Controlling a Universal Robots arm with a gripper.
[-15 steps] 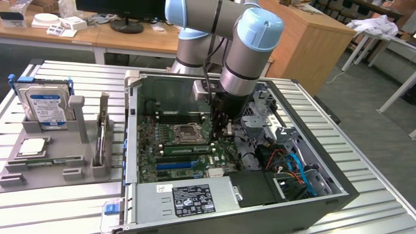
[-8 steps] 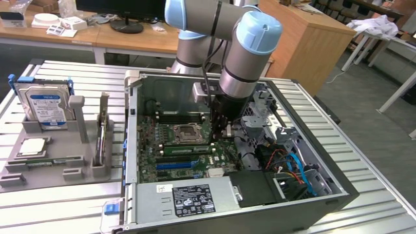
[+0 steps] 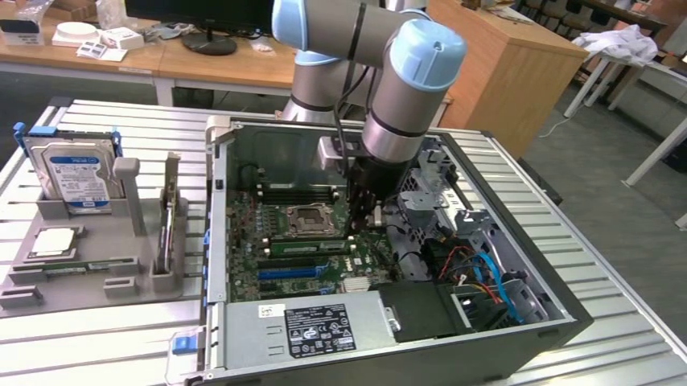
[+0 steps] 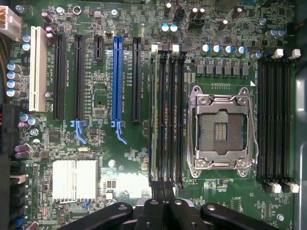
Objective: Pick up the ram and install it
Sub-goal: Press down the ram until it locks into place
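An open case [image 3: 472, 358] is laid on the slatted tabletop [image 3: 86, 342]. An open socket [image 4: 221, 129] is seen on its motherboard [image 4: 96, 139]. Beside the case, a hard drive [image 3: 73, 173] is stood upright in a grey holder [image 3: 102, 273].

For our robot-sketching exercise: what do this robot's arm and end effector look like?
The arm has silver-grey tubular segments with rounded light-blue joint caps; a thin black cable runs along it. The end effector is black, with linkage bars joined by round pivots.
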